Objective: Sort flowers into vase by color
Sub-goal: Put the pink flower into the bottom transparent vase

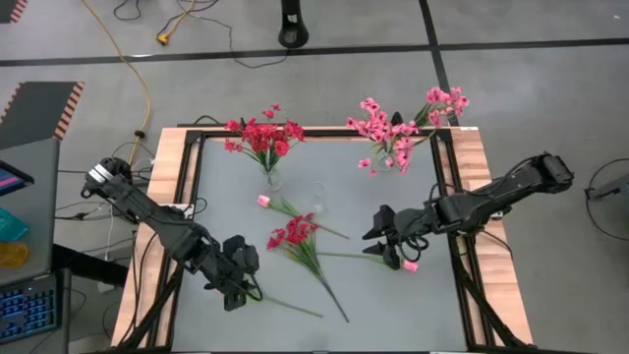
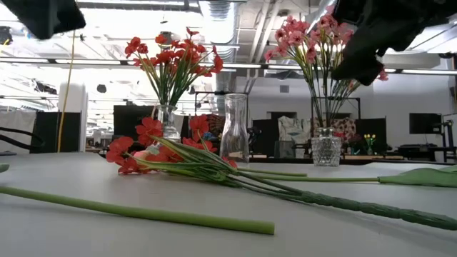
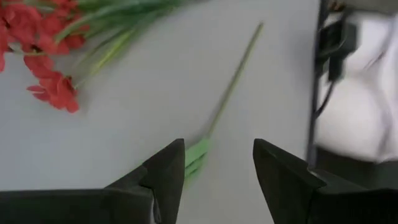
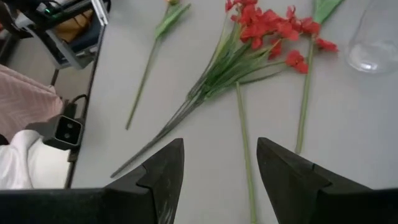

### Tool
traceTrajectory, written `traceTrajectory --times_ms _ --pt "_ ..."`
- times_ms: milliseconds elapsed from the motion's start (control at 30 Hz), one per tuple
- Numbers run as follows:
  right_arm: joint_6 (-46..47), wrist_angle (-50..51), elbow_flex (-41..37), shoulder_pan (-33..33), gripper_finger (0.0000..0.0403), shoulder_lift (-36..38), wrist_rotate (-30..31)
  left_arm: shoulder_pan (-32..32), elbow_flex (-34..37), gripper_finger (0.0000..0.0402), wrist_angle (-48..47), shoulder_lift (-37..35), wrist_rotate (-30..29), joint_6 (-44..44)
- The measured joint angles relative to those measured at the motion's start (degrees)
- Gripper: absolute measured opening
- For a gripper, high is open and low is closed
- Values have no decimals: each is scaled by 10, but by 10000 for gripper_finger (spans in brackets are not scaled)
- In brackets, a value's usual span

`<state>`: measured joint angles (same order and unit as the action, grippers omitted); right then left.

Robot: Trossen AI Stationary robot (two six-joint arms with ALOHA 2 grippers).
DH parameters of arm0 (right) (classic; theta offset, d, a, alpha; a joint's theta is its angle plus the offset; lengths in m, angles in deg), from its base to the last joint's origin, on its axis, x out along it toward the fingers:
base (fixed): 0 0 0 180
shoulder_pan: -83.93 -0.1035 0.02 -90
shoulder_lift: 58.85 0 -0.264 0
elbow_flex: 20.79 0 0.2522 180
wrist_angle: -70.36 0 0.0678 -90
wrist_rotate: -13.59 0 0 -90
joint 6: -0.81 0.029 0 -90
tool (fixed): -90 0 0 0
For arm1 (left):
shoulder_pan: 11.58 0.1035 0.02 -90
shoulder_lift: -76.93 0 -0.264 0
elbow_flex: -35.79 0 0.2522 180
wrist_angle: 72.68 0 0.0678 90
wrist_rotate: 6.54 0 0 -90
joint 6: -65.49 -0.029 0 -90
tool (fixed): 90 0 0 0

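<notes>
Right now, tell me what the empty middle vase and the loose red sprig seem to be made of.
The empty vase: clear, glossy, probably glass; the room shows through it. The red sprig lying on the table: likely artificial, fabric-like matte petals on thin green stems and a thick, ridged main stem that look plastic, though the pictures cannot confirm it.

three vases stand on the table [image 1: 393, 295]: one with red flowers [image 1: 263, 136], one with pink sprays [image 1: 398, 126], and one empty vase [image 1: 318, 197] between them. one loose red bunch [image 1: 292, 234] lies flat on the table. three single stems lie flat: a pale bud [image 1: 263, 201] beside the red vase, a second bud [image 1: 410, 265] under the right tool [image 1: 385, 243], and a third stem [image 1: 285, 304] by the left tool [image 1: 236, 285]. two arms, each with one tool.
</notes>
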<state>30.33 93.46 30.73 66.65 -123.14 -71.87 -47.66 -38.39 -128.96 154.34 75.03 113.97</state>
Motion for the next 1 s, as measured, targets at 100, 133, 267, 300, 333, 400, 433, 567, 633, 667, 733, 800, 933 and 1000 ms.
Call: traceTrajectory --times_ms 100,133,267,300,333,400,433,567,633,667,733,800,933,1000 --pt "0 -7 0 0 228 -20 0 -2 0 178 -11 40 28 -31" --pt "0 -11 0 0 228 -26 0 -5 0 178 -12 56 44 -46" --pt "0 -18 0 0 228 -39 0 -13 0 178 -10 121 75 -101" --pt "0 -19 0 1 228 -41 0 -14 0 178 -10 137 74 -110" --pt "0 -19 0 1 228 -42 0 -15 0 178 -10 151 71 -113" --pt "0 -20 0 1 228 -43 0 -15 0 178 -11 176 59 -114" --pt "0 -21 0 1 228 -43 0 -15 0 178 -10 187 53 -115" --pt "0 -22 0 1 228 -43 0 -15 0 178 -10 222 48 -115" --pt "0 -23 0 1 228 -43 0 -15 0 178 -10 234 55 -120" --pt "0 -23 0 1 228 -43 0 -15 0 178 -10 239 60 -124" --pt "0 -27 0 1 228 -43 0 -15 0 178 -10 241 62 -128" --pt "0 -38 0 1 228 -43 0 -15 0 178 -9 240 51 -128" --pt "0 -61 0 1 228 -43 0 -17 0 161 -9 239 30 -126" --pt "0 -67 0 1 228 -43 0 -18 0 142 -9 244 31 -127"
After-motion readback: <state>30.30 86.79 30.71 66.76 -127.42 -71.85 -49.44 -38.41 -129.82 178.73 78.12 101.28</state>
